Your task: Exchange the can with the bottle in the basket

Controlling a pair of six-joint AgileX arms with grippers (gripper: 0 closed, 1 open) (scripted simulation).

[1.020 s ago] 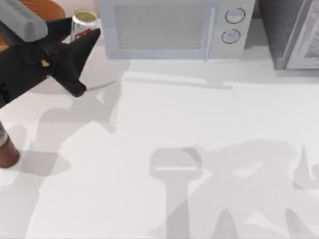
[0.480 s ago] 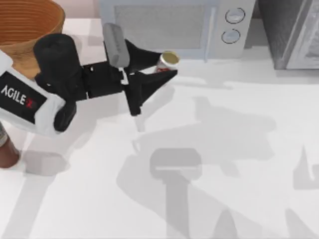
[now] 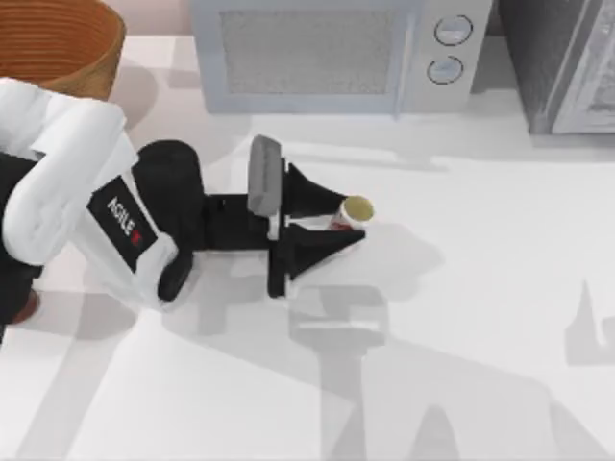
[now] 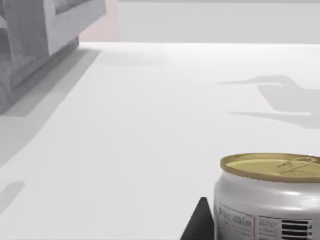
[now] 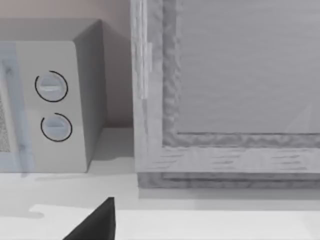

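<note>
Can (image 3: 350, 213) in left end effector (image 3: 332, 223), microwave (image 3: 336, 53) behind.

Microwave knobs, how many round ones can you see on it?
2. Both sit on the microwave's right-hand panel at the table's back: the upper knob, and the lower knob just beneath it.

basket (image 3: 67, 48): cut off at top-left edge | can (image 3: 350, 213): mostly hidden between left gripper (image 3: 346, 223) fingers
</note>
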